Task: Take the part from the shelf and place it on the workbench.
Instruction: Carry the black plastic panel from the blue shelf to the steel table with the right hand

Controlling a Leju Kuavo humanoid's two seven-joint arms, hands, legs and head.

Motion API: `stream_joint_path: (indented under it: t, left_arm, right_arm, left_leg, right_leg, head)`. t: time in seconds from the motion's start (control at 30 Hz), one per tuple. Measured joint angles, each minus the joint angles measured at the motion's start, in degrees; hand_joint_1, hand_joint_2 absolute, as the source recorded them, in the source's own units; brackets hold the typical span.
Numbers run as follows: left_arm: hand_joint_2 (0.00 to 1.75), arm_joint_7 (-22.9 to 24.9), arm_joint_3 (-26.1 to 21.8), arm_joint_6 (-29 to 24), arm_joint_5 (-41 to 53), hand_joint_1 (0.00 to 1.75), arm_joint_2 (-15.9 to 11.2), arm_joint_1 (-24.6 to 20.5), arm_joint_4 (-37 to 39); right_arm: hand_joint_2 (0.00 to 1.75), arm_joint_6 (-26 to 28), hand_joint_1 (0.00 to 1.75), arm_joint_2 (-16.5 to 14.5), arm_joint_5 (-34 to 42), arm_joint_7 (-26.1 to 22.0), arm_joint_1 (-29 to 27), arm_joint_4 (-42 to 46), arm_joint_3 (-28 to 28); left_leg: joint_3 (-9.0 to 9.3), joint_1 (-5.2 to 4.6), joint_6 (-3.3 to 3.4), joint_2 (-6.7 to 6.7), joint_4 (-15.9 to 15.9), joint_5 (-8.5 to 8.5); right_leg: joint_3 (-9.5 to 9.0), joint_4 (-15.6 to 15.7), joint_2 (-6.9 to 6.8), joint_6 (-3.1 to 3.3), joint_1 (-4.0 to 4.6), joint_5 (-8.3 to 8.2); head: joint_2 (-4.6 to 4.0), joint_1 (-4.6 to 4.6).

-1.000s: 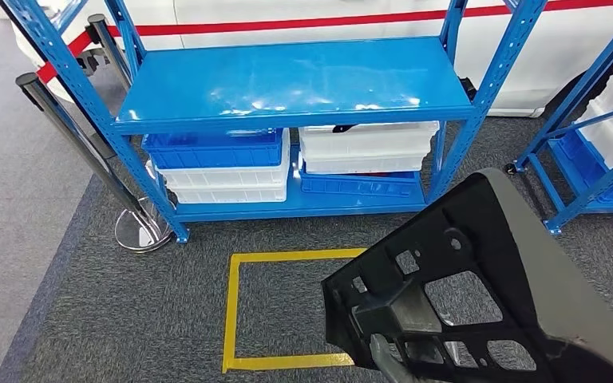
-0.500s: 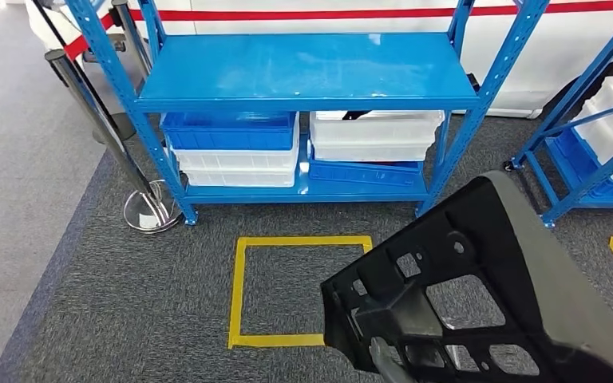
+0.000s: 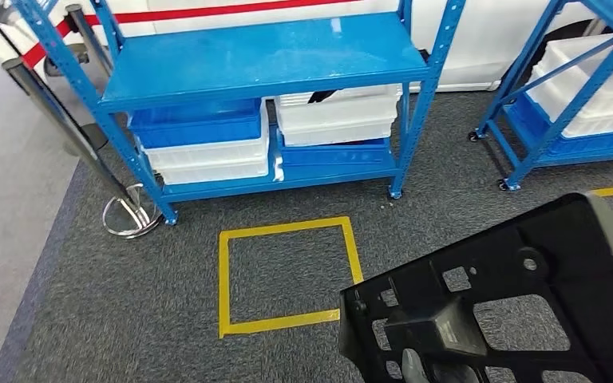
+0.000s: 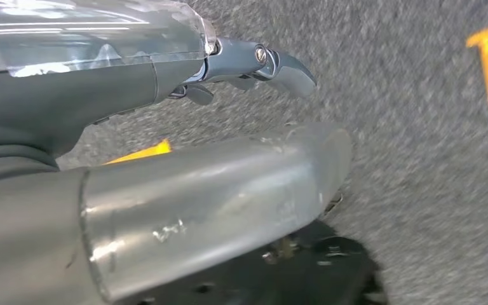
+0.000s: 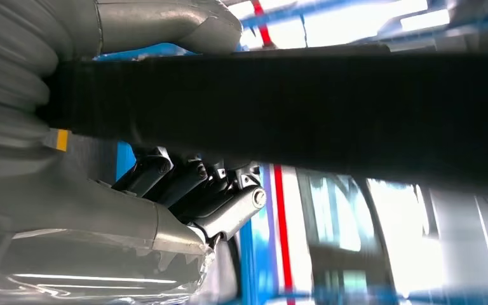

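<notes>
Right hand (image 5: 184,190) clamps the black part (image 3: 519,303), thumb above its edge and dark fingers (image 5: 225,213) curled beneath, the blue shelf (image 3: 263,60) well ahead; left hand (image 4: 254,63) hangs over the carpet, fingers parted, holding nothing. Judged from here, a firm, level carry to the surface matters most, since the wide part could swing

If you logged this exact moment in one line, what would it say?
right hand: grips black part | left hand: holds nothing, above carpet | blue shelf: top bare | workbench: unseen
</notes>
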State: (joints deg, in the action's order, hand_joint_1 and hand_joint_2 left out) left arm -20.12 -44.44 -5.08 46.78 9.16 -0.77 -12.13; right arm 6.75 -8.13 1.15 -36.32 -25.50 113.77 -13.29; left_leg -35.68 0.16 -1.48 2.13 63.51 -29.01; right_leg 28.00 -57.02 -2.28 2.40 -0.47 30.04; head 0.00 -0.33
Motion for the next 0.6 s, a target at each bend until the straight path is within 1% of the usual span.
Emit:
stream_joint_path:
  t: [0.03, 0.07, 0.1, 0.13, 0.17, 0.2, 0.23, 0.27, 0.3, 0.33, 0.37, 0.4, 0.43, 0.47, 0.5, 0.53, 0.57, 0.6]
  left_arm:
    - [0.0, 0.1, 0.0, 0.0, 0.2, 0.0, 0.0, 0.2, 0.0]
    - [0.0, 0.2, 0.0, 0.1, 0.3, 0.0, 0.0, 0.4, 0.0]
    - [0.0, 0.3, 0.0, 0.2, 0.4, 0.0, 0.0, 0.4, 0.0]
    - [0.0, 0.3, 0.0, 0.3, 0.6, 0.0, 0.0, 0.5, 0.0]
    - [0.0, 0.4, 0.0, 0.3, 0.7, 0.0, 0.0, 0.5, 0.0]
    - [0.0, 0.5, 0.0, 0.4, 0.9, 0.0, 0.0, 0.5, 0.0]
    - [0.0, 0.5, 0.0, 0.4, 1.1, 0.0, -0.1, 0.5, 0.0]
    - [0.0, 0.6, 0.0, 0.5, 1.3, 0.0, -0.1, 0.6, 0.0]
    - [0.0, 0.7, 0.0, 0.6, 1.4, 0.0, -0.2, 0.6, 0.0]
    - [0.0, 0.8, 0.0, 0.7, 1.5, 0.0, -0.2, 0.6, 0.0]
    - [0.0, 0.9, 0.0, 0.8, 1.6, 0.0, -0.2, 0.6, 0.0]
    - [0.0, 1.0, 0.0, 0.9, 1.8, 0.0, -0.2, 0.5, 0.0]
    - [0.0, 1.1, 0.0, 0.9, 2.0, 0.0, -0.2, 0.5, 0.0]
    - [0.0, 1.1, 0.0, 1.0, 2.2, 0.0, -0.2, 0.5, 0.0]
    - [0.0, 1.2, 0.0, 1.0, 2.4, 0.0, -0.2, 0.6, 0.0]
    - [0.0, 1.2, 0.0, 1.0, 2.5, 0.0, -0.2, 0.7, 0.0]
    - [0.0, 1.2, 0.0, 1.1, 2.6, 0.0, -0.2, 0.8, 0.0]
    - [0.0, 1.2, 0.0, 1.1, 2.7, 0.0, -0.2, 0.8, 0.0]
  right_arm:
    - [1.75, -0.5, 1.75, -0.9, 0.0, -0.1, -0.7, 0.4, 1.1]
    - [1.75, -0.9, 1.75, -1.7, -0.1, -0.2, -1.4, 0.8, 2.0]
    - [1.75, -1.1, 1.75, -2.5, -0.3, -0.3, -2.0, 1.2, 3.0]
    - [1.75, -1.4, 1.75, -3.2, -0.5, -0.3, -2.7, 1.5, 3.9]
    - [1.75, -1.8, 1.75, -3.9, -0.8, -0.4, -3.3, 1.8, 4.8]
    - [1.75, -2.4, 1.75, -4.7, -1.1, -0.5, -3.8, 2.2, 5.6]
    - [1.75, -3.1, 1.75, -5.5, -1.4, -0.6, -4.2, 2.4, 6.4]
    - [1.75, -3.9, 1.75, -6.3, -1.7, -0.8, -4.5, 2.6, 7.2]
    - [1.75, -4.6, 1.75, -7.1, -1.9, -1.0, -4.7, 2.8, 8.0]
    - [1.75, -5.0, 1.75, -7.8, -2.0, -1.2, -5.1, 2.9, 8.7]
    - [1.75, -5.2, 1.75, -8.5, -2.1, -1.4, -5.5, 3.1, 9.4]
    - [1.75, -5.1, 1.75, -9.0, -2.1, -1.6, -5.9, 3.4, 10.1]
    - [1.75, -4.8, 1.75, -9.4, -2.0, -1.7, -6.3, 3.7, 10.7]
    - [1.75, -4.4, 1.75, -9.7, -1.8, -1.8, -6.7, 4.0, 11.4]
    - [1.75, -3.9, 1.75, -9.9, -1.6, -1.9, -6.9, 4.2, 11.9]
    - [1.75, -3.4, 1.75, -10.1, -1.4, -2.0, -7.2, 4.4, 12.4]
    - [1.75, -3.0, 1.75, -10.2, -1.1, -2.1, -7.5, 4.5, 13.0]
    - [1.75, -2.5, 1.75, -10.3, -0.9, -2.3, -8.0, 4.6, 13.5]
  left_leg:
    - [-1.15, 0.08, -0.18, -0.9, 3.7, -2.55]
    - [-2.23, 0.14, -0.27, -1.31, 7.4, -4.49]
    - [-2.76, 0.15, -0.27, -1.49, 9.8, -5.35]
    - [-2.41, 0.16, -0.18, -1.59, 10.2, -5.04]
    - [-0.92, 0.15, 0.03, -1.81, 8.3, -3.64]
    - [1.38, 0.13, 0.37, -2.5, 4.5, -1.73]
    - [3.82, 0.13, 0.79, -3.82, 0.4, -0.35]
    - [5.81, 0.14, 1.1, -5.11, -3.1, 0.63]
    - [6.97, 0.1, 1.31, -6.08, -5.2, 0.94]
    - [7.4, 0.04, 1.43, -6.43, -6.0, 0.75]
    - [7.43, 0.0, 1.48, -5.95, -6.5, 0.84]
    - [7.43, 0.13, 1.68, -5.22, -6.9, 0.98]
    - [7.47, 0.28, 1.97, -4.51, -7.4, 1.16]
    - [7.45, 0.44, 2.29, -3.75, -7.8, 1.41]
    - [7.41, 0.56, 2.56, -2.95, -8.1, 1.61]
    - [7.28, 0.49, 2.73, -2.19, -8.2, 1.67]
    - [7.11, 0.45, 2.81, -1.35, -8.1, 1.69]
    - [6.99, 0.42, 2.8, -0.54, -8.0, 1.68]
  right_leg:
    - [0.47, -0.1, 0.73, 0.22, 0.04, -0.38]
    - [0.9, -0.1, 1.46, 0.3, 0.1, -0.71]
    - [1.29, -0.3, 2.2, 0.27, 0.17, -0.98]
    - [1.6, -0.4, 2.95, 0.2, 0.23, -1.19]
    - [1.82, -0.5, 3.7, 0.11, 0.28, -1.33]
    - [1.96, -0.7, 4.43, 0.02, 0.31, -1.42]
    - [2.1, -0.8, 5.08, -0.1, 0.34, -1.5]
    - [2.24, -0.9, 5.73, -0.3, 0.33, -1.61]
    - [2.42, -1.0, 6.32, -0.56, 0.26, -1.78]
    - [2.68, -1.0, 6.9, -0.91, 0.17, -1.99]
    - [2.93, -1.0, 7.53, -1.32, 0.09, -2.24]
    - [3.16, -1.2, 7.71, -1.66, 0.06, -2.29]
    - [3.6, -1.7, 7.12, -1.99, 0.12, -1.88]
    - [4.38, -3.2, 6.08, -2.29, 0.2, -0.83]
    - [5.65, -5.8, 4.74, -2.53, 0.19, 0.88]
    - [7.4, -9.3, 3.61, -2.81, 0.14, 2.88]
    - [9.18, -13.1, 3.11, -3.04, -0.02, 4.61]
    - [10.44, -15.9, 2.88, -3.27, -0.18, 5.49]
  head:
    - [0.0, -0.12]
    - [0.0, -0.18]
    - [0.0, -0.19]
    - [0.0, -0.21]
    - [0.0, -0.21]
    - [0.0, -0.23]
    - [0.0, -0.22]
    - [0.0, -0.21]
    - [0.0, -0.26]
    - [0.0, -0.32]
    - [0.0, -0.38]
    - [0.0, -0.43]
    - [0.0, -0.32]
    - [0.0, -0.1]
    - [0.0, 0.11]
    - [0.0, 0.31]
    - [0.0, 0.42]
    - [0.0, 0.44]
